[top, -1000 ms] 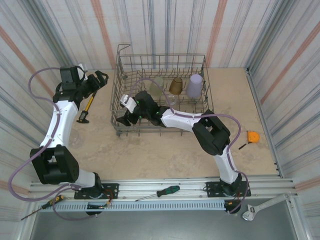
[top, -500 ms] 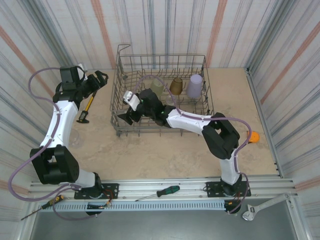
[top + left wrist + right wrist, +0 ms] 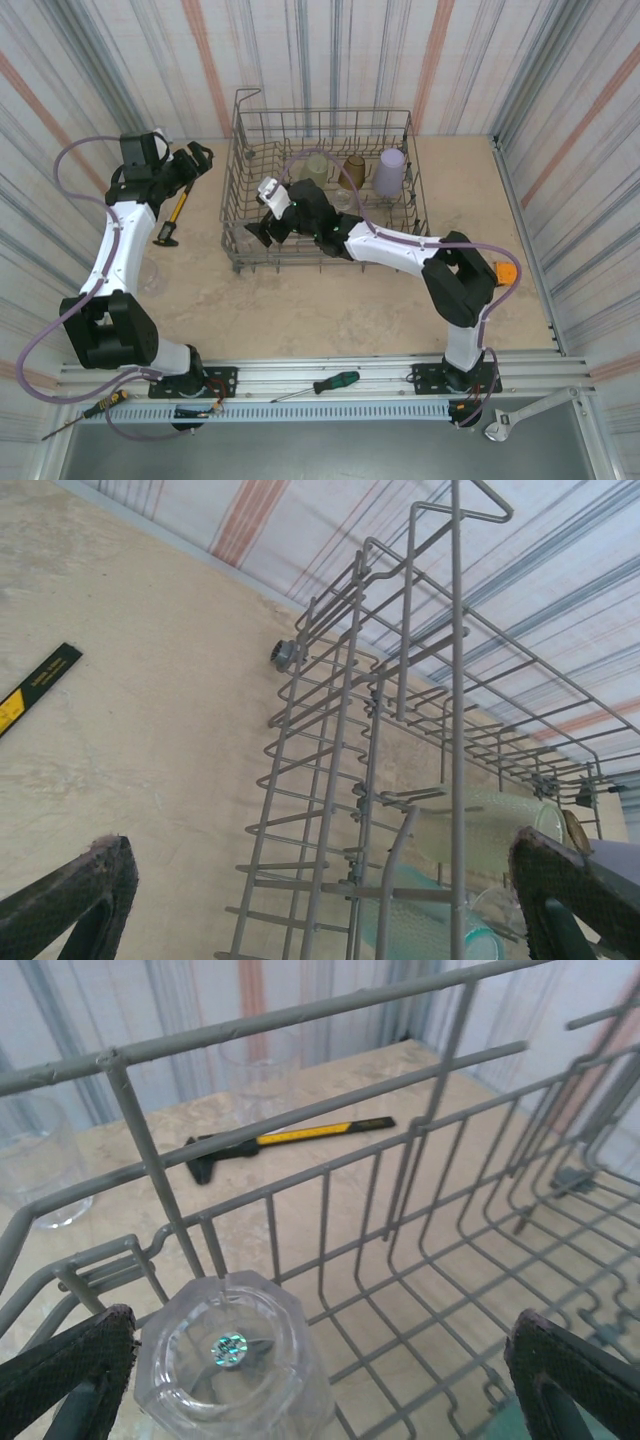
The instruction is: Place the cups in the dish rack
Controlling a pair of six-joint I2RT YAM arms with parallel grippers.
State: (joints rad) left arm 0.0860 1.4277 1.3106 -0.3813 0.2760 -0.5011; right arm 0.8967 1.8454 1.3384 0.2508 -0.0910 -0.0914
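Clear cup (image 3: 232,1360) cut off by lower edge, teal cup (image 3: 425,925) partly behind dish rack (image 3: 455,680) wires, cropped below

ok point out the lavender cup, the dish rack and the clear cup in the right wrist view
lavender cup (image 3: 390,172), top view, middle of its body
dish rack (image 3: 300,128), top view, far wire wall
clear cup (image 3: 232,1348), right wrist view, its upturned base

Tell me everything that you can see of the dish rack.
The dish rack is a large rectangular basket of grey metal wire, with tall open sides and upright tines on its floor. It stands on the beige table. A yellow-green cup, an amber cup and a lavender cup sit in a row inside it. The open right gripper reaches into its left part, where a clear cup stands upside down.
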